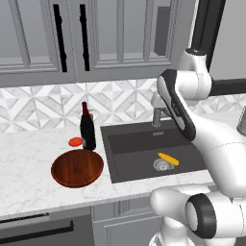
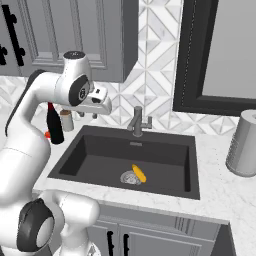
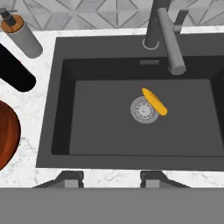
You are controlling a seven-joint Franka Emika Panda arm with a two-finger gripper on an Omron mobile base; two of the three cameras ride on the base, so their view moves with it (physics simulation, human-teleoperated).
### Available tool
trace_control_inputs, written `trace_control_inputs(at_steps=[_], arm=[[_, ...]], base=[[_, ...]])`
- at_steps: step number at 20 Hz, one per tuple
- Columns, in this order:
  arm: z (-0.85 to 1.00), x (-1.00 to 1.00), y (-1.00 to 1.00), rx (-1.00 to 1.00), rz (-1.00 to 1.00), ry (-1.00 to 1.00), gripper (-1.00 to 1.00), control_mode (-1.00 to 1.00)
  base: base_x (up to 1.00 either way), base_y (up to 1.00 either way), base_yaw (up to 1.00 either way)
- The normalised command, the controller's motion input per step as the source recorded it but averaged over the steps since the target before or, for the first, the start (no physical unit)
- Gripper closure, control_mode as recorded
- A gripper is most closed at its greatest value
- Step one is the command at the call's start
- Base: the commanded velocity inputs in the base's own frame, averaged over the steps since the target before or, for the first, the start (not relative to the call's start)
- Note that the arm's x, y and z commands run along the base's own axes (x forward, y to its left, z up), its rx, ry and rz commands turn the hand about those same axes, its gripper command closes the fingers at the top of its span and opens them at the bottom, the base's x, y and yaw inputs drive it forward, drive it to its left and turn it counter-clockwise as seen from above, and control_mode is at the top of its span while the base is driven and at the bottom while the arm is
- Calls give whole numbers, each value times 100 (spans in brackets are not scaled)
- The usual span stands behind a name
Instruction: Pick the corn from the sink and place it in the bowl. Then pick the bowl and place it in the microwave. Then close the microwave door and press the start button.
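The corn [image 3: 155, 101], a small yellow-orange cob, lies on the floor of the dark grey sink [image 3: 109, 135], touching the right edge of the round metal drain [image 3: 142, 110]. It also shows in the base views as the corn [image 1: 168, 158] [image 2: 138, 173]. My gripper [image 3: 109, 179] [image 2: 87, 115] hangs high above the sink's left part, open, with nothing between its fingers. The reddish-brown bowl [image 1: 77, 168] [image 3: 6, 135] rests empty on the marble counter left of the sink [image 1: 144, 144]. A dark-framed grey panel [image 2: 215, 55] hangs upper right; I cannot tell if it is the microwave.
A dark bottle [image 1: 87, 127] and a small flat red-orange thing [image 1: 75, 141] stand just behind the bowl. The grey faucet [image 3: 164, 35] reaches over the sink's back edge. A soap dispenser [image 3: 22, 37] stands by the bottle. A grey canister [image 2: 243, 142] sits right of the sink.
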Motion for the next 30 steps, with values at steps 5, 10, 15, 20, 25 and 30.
trace_control_inputs(at_steps=[5, 10, 15, 20, 25, 30], arm=[[-1, -50, -5, 0, 0, -3, -100, -100], [-13, -95, -24, 0, 0, -2, -100, -100], [-31, -69, -39, 0, 0, 0, -100, -100], [-43, -9, -45, 0, 0, 2, -100, -100], [-42, 14, -50, 0, 0, 3, -100, -100], [-41, 33, -45, 0, 0, 6, -100, -100]], base=[[0, 0, 0], [0, 0, 0], [0, 0, 0], [0, 0, 0], [0, 0, 0], [0, 0, 0]])
